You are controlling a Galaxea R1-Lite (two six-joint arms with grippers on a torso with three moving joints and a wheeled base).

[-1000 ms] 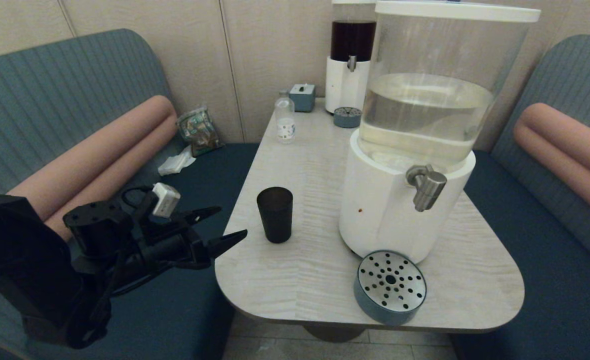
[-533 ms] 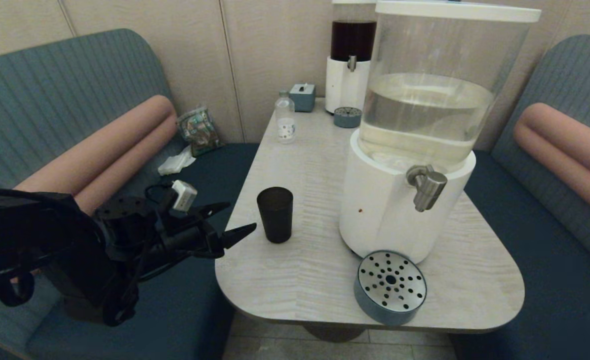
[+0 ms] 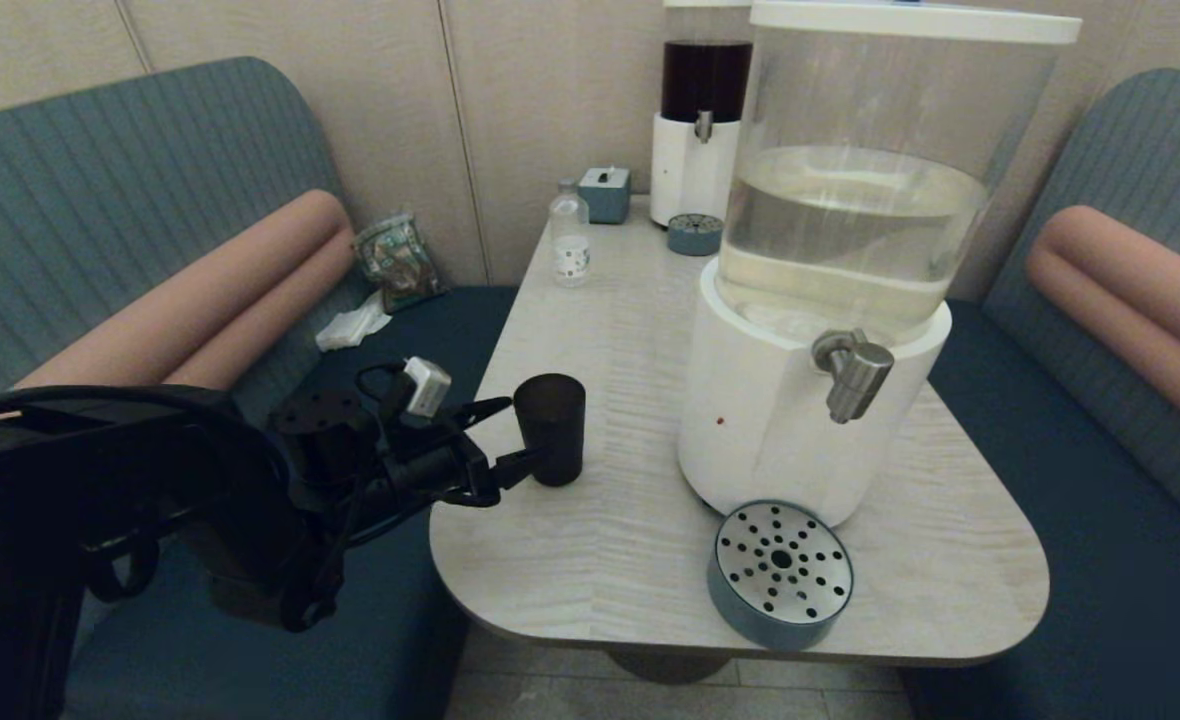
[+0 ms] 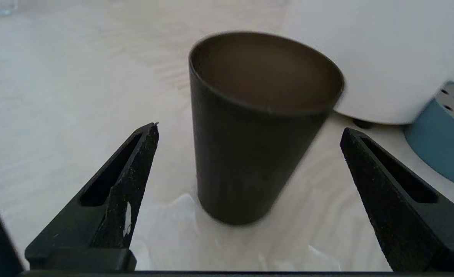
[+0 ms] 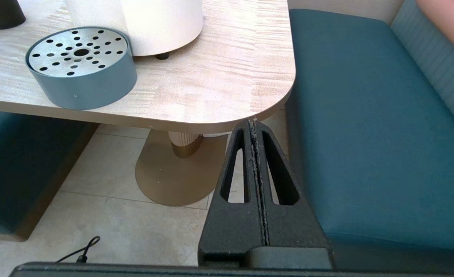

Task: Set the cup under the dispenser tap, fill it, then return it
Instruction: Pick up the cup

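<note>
The head camera looks forward and down over the whole worktop (image 3: 600, 540). The left wrist camera sits very near the cup (image 4: 250, 127). The right wrist camera looks down past the worktop's corner; all three share the drip tray (image 5: 81, 65).

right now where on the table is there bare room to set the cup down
Bare tabletop runs between the cup and the small bottle, and along the near edge beside the drip tray. Crowded around the left gripper.
</note>
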